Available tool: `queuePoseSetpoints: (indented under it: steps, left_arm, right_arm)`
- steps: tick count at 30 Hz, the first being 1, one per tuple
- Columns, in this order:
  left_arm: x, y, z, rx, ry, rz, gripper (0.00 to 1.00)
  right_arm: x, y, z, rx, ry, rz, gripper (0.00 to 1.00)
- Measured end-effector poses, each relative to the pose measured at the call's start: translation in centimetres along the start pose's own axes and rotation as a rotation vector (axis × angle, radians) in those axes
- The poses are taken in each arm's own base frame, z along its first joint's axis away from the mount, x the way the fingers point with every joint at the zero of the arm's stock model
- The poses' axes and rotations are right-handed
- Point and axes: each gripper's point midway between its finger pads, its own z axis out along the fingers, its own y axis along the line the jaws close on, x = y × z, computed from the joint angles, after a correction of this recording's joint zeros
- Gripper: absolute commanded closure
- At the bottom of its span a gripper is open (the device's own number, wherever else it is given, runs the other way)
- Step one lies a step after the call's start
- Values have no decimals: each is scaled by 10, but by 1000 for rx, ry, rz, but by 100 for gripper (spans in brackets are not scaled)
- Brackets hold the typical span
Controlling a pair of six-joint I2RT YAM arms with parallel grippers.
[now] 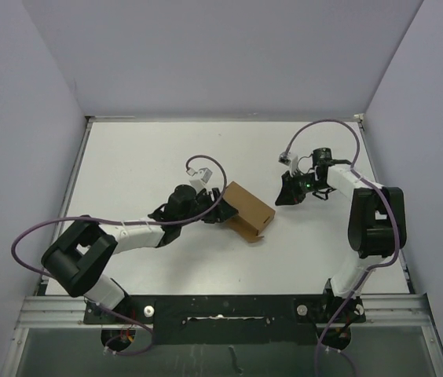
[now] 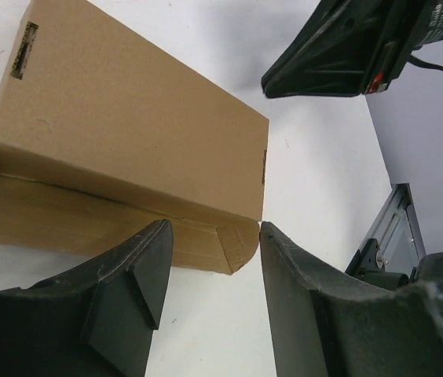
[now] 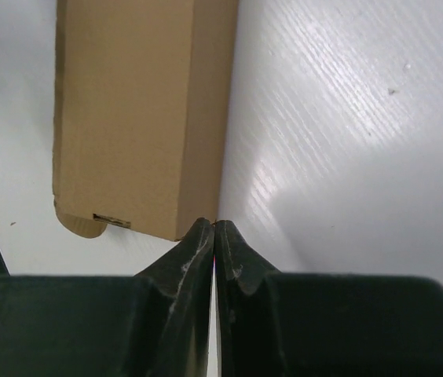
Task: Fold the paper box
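Note:
The paper box is a plain brown carton lying on the white table near the middle, with one long flap folded out at its near side. My left gripper is at the box's left end. In the left wrist view it stands open, with the rounded end of the flap between its fingertips and not pinched; the box fills the upper left. My right gripper hovers just right of the box. In the right wrist view it is shut on nothing, its tips close to a corner of the box.
Grey walls enclose the white table on three sides. A metal rail with the arm bases runs along the near edge. Purple cables loop off both arms. The right gripper's dark body shows in the left wrist view.

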Motion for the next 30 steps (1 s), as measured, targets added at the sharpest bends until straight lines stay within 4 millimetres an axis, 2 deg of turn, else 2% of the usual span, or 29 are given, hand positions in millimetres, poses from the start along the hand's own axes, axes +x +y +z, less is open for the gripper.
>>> queuePoseSetpoints:
  steps: [3, 8, 15, 24, 27, 30]
  left_arm:
    - [1, -1, 11, -13, 13, -15, 53]
    - [6, 3, 26, -41, 41, -25, 53]
    - [5, 9, 42, -77, 69, -24, 52]
    - [3, 13, 44, -87, 84, 16, 52]
    - [1, 14, 43, -79, 88, 64, 52]
    - [-2, 9, 34, -48, 79, 144, 52]
  right_arm:
    - [19, -7, 9, -11, 64, 35, 97]
    - [33, -3, 15, -27, 133, 26, 98]
    - [32, 12, 22, -68, 178, -55, 98]
    - [38, 18, 20, -92, 202, -77, 95]
    - [32, 18, 14, -75, 188, -98, 92]
    - [18, 18, -1, -34, 140, -139, 83]
